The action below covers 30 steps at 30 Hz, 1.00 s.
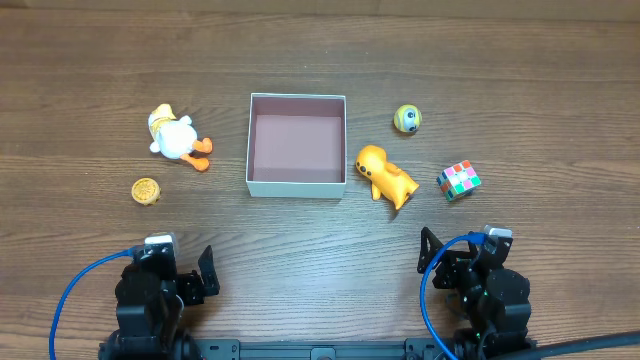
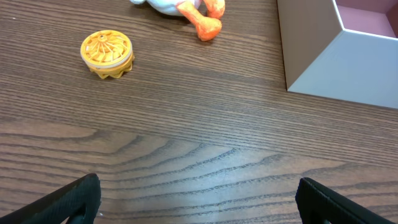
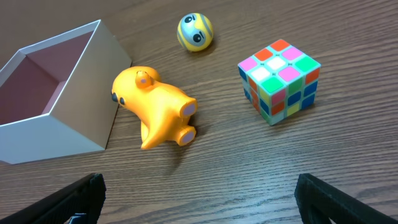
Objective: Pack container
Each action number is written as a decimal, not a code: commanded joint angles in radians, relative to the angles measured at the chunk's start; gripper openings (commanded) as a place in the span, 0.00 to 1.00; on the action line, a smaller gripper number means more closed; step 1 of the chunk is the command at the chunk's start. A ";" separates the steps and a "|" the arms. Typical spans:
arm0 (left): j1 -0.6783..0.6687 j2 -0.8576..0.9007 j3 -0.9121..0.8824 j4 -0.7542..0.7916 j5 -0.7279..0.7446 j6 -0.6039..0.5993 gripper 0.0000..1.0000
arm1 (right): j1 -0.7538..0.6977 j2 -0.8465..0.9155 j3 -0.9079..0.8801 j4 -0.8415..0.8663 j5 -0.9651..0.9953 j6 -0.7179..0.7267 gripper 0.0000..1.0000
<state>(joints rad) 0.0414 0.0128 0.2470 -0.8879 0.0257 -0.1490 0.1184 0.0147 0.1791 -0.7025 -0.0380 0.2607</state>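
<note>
At mid-bench sits the container, upright and empty; just beside its right wall lies the orange toy, long axis slanting away toward the right end effector, the nearer one; it and the left end effector are both released, holding nothing.

The wooden table bears the container at centre. Left lie a duck and yellow disc; right, an orange toy, ball and cube.
</note>
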 commanded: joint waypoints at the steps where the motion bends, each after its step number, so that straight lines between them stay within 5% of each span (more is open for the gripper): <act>1: 0.005 -0.007 -0.003 0.002 -0.003 0.022 1.00 | -0.002 -0.011 -0.018 -0.003 -0.006 -0.006 1.00; 10: 0.005 -0.007 -0.003 0.002 -0.003 0.022 1.00 | -0.002 -0.011 -0.018 0.104 -0.010 0.002 1.00; 20: 0.005 -0.007 -0.003 0.002 -0.003 0.022 1.00 | -0.002 -0.011 -0.018 0.861 -0.084 0.264 1.00; 28: 0.005 -0.008 -0.003 0.002 -0.003 0.022 1.00 | -0.002 -0.010 -0.018 0.792 -0.063 0.315 1.00; 30: 0.005 -0.007 -0.003 0.002 -0.003 0.022 1.00 | -0.002 -0.006 -0.008 0.771 -0.118 0.205 1.00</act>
<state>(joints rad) 0.0414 0.0128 0.2470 -0.8879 0.0257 -0.1490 0.1184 0.0101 0.1566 0.0853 -0.1062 0.5488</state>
